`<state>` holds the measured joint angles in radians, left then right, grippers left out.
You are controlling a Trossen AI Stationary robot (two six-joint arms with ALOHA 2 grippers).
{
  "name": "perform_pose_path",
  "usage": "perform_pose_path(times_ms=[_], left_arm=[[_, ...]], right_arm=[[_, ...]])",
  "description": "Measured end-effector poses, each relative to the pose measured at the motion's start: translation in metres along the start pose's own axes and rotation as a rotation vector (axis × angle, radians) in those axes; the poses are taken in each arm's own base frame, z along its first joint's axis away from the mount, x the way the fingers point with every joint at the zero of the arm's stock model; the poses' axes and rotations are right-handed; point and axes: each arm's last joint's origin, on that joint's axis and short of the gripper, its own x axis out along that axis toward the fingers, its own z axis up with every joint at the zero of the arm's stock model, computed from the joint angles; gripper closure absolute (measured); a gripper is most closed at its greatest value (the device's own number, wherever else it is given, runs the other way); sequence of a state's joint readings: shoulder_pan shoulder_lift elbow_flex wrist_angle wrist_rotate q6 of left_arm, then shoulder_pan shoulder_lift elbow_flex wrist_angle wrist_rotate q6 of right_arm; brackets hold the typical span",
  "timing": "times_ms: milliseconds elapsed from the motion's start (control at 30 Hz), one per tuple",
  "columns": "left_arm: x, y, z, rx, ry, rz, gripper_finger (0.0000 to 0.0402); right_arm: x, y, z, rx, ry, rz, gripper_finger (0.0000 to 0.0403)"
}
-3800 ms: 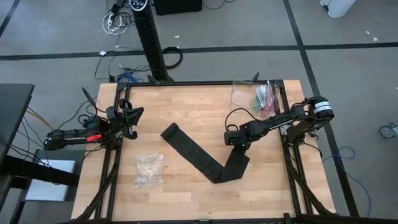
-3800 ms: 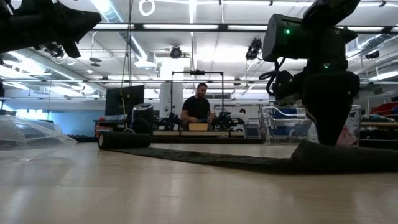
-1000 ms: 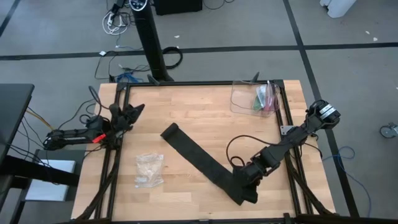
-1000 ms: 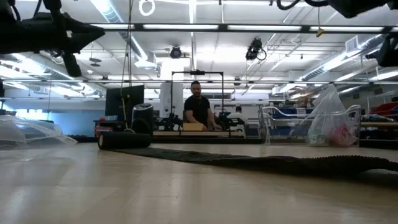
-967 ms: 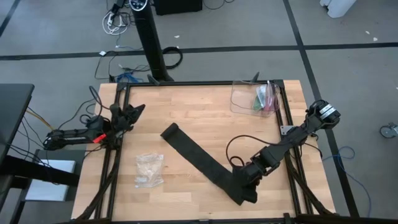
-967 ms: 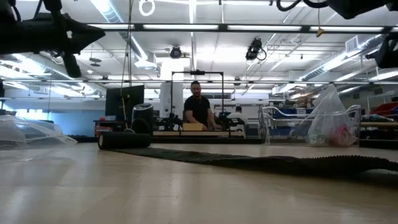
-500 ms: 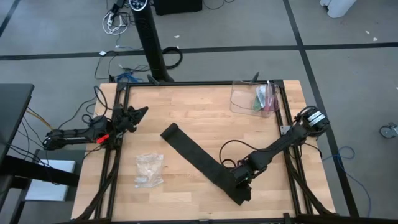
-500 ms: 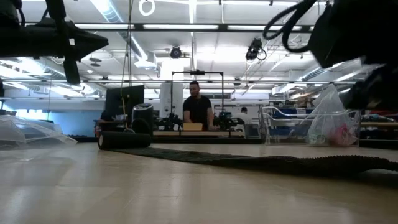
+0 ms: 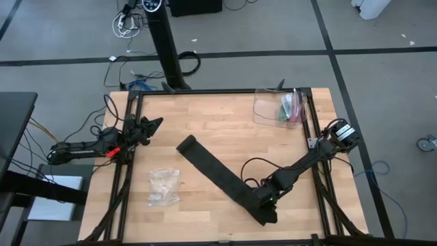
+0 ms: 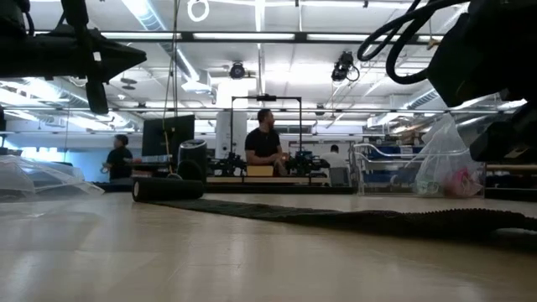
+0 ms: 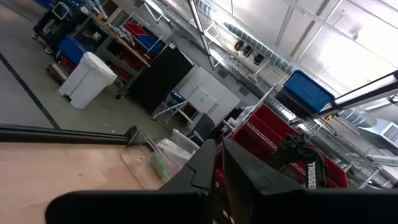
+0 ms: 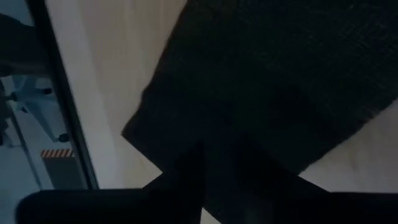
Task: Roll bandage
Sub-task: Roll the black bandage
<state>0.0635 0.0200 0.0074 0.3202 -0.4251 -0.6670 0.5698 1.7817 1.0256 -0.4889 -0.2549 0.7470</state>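
A: where's the bandage (image 9: 222, 179) right now?

B: flat on the worktop (image 9: 225, 123), mostly unrolled; one long dark strip running diagonally from mid-worktop down to the near edge, toward the right corner; the far end is rolled into a small cylinder

A: right tool?

B: right tool (image 9: 265, 199) is low over the near end of the strip, just short of its tip; its wrist view is filled with dark weave and the strip's corner against bare wood (image 12: 99, 81); fingers (image 12: 180, 180) look nearly together, but whether they've pinched fabric — cannot tell

A: left?

B: left tool (image 9: 151, 124) parked at the left edge, up off the surface, well apart from the bandage; fingers close together, nothing between them; clear bag (image 9: 164, 186) lies near the left edge, not involved

A: handling notes?

B: my read: soft, light, limp knit; no stiffness, so it'll drape and buckle if pushed from the middle; textured weave should grip on itself, which helps a roll hold; risk is the strip skewing so the roll cones

A: grab point?

B: I'd take the short end edge at the near side, square across the width, fold it over to start a core, then roll along the strip toward the far end; other tool pinning the strip flat further up would keep it straight

A: progress?

B: early — no rolled core at the near end yet
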Motion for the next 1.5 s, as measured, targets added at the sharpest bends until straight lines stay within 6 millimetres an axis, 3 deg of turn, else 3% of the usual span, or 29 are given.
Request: perform_pose_path(times_ms=[267, 367, 533, 800, 1500], left_arm=[[0.000, 0.000, 0.000, 0.001, 0.001, 0.001, 0.0365], [0.000, 0.000, 0.000, 0.000, 0.001, 0.000, 0.0365], [0.000, 0.000, 0.000, 0.000, 0.002, 0.000, 0.0365], [0.000, 0.000, 0.000, 0.003, 0.003, 0.002, 0.0364], [0.000, 0.000, -0.001, 0.005, 0.011, -0.006, 0.0364]], right_arm=[[0.000, -0.001, -0.001, 0.006, 0.005, -0.017, 0.0387], [-0.002, 0.003, 0.001, -0.001, -0.005, -0.010, 0.0395], [-0.008, 0.011, 0.005, -0.020, -0.032, -0.009, 0.0357], [-0.008, 0.005, 0.000, -0.035, -0.004, -0.107, 0.0300], [-0.004, 0.001, -0.003, -0.098, 0.007, -0.096, 0.0309]])
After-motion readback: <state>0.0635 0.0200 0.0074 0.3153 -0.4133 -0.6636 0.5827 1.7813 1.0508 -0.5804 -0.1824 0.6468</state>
